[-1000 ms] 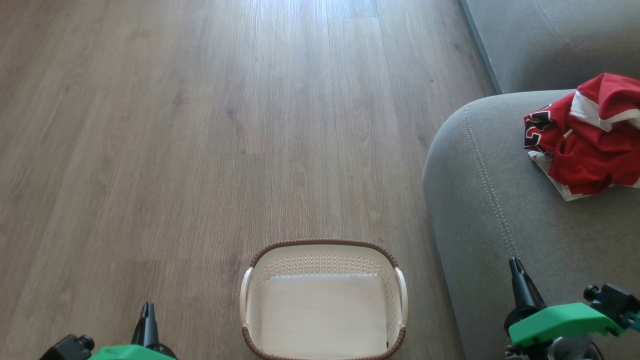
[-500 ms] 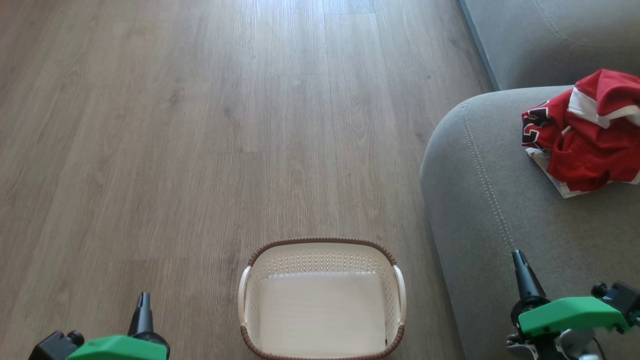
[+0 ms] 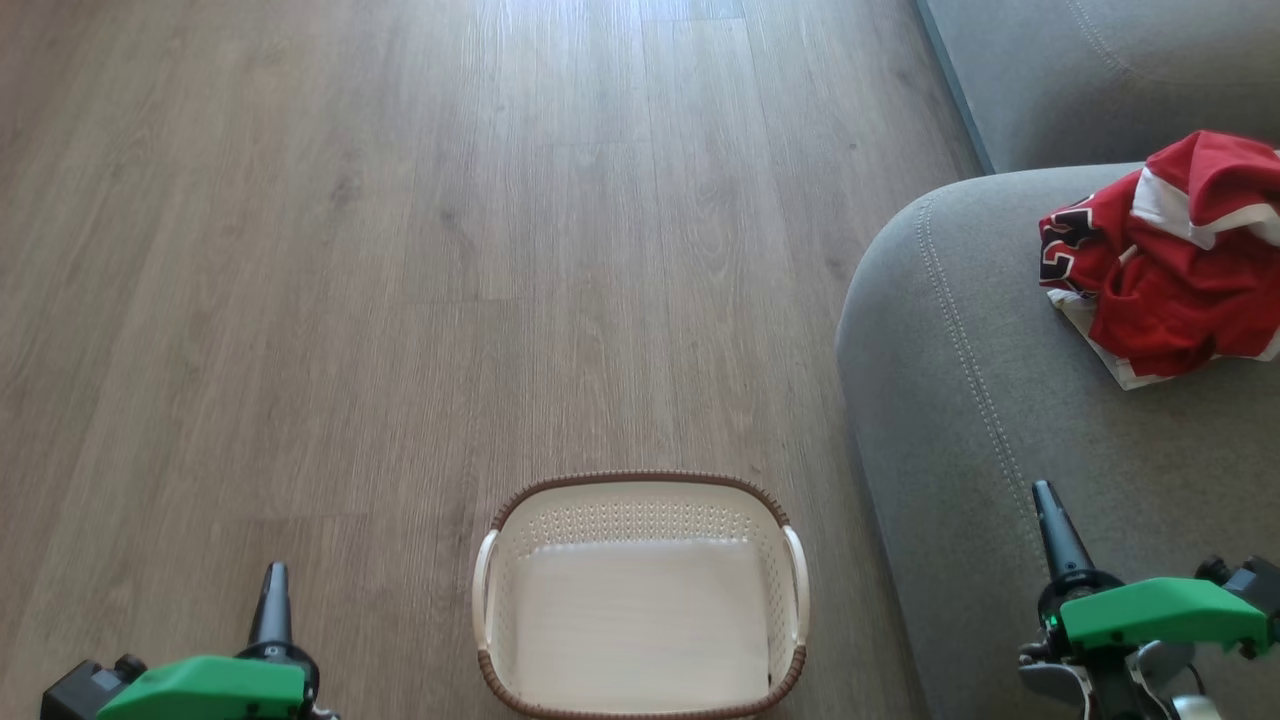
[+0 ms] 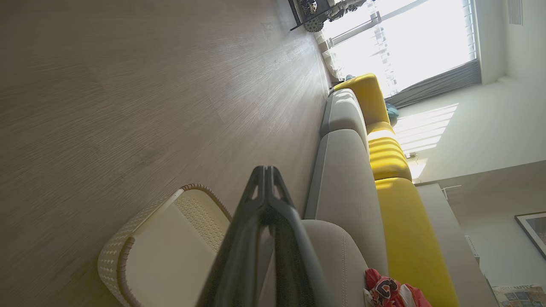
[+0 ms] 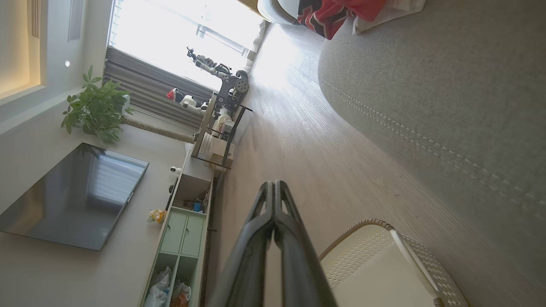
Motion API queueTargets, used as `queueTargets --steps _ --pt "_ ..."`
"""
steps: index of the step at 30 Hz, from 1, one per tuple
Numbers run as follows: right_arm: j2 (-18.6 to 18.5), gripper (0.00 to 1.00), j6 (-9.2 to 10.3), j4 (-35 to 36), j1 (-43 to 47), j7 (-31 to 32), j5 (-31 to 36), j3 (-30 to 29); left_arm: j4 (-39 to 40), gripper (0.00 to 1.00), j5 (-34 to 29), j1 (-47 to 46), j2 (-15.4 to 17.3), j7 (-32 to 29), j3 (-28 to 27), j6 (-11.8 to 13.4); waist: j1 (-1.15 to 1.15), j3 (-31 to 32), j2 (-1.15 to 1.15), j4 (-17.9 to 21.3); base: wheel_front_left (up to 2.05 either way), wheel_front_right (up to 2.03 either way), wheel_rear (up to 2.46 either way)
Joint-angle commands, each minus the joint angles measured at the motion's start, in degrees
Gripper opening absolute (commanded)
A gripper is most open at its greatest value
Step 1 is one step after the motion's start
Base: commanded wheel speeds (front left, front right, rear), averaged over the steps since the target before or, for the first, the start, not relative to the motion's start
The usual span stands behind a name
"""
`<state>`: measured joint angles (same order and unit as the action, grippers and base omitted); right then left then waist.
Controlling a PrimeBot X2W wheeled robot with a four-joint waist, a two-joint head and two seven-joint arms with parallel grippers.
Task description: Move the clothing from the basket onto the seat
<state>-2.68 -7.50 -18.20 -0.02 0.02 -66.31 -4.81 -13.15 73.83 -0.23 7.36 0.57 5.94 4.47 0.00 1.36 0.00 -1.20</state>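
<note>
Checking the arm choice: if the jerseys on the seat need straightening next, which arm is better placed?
Right, probably. The right gripper, shut, hangs over the seat near the clothing; the left gripper is across the empty basket, over floor.

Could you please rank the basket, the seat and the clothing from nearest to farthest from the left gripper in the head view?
1. The basket, just right of the left gripper.
2. The seat, beyond the basket, farther right.
3. The clothing, on the seat, far right.
</note>
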Motion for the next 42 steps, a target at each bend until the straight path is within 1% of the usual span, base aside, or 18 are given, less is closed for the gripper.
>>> queueTargets --steps 1,3,38,42 --pt "-0.77 0.00 0.00 2.30 -3.65 0.50 -2.16 0.66 2.23 0.00 1.40 -2.79 0.00 -0.64 -2.66 -0.92 0.00 -0.05 0.00 0.06 0.00 0.00 0.00" --pt "-0.79 0.00 0.00 2.32 -3.76 0.63 -2.85 0.64 2.29 0.00 1.87 -2.86 -0.12 -0.81 -2.92 -1.09 0.00 -0.09 0.00 0.09 0.00 0.00 0.00" --pt "-1.90 0.00 0.01 3.22 -7.35 4.76 -27.14 0.33 4.27 0.00 18.29 -5.53 -4.07 -6.51 -11.98 -6.88 0.00 -1.16 0.00 1.20 0.00 0.00 0.00" --pt "-2.02 0.00 0.01 3.25 -7.42 4.75 -27.80 0.46 4.32 0.00 18.65 -5.59 -4.17 -6.64 -12.19 -7.00 0.00 -1.18 0.00 1.23 0.00 0.00 0.00"
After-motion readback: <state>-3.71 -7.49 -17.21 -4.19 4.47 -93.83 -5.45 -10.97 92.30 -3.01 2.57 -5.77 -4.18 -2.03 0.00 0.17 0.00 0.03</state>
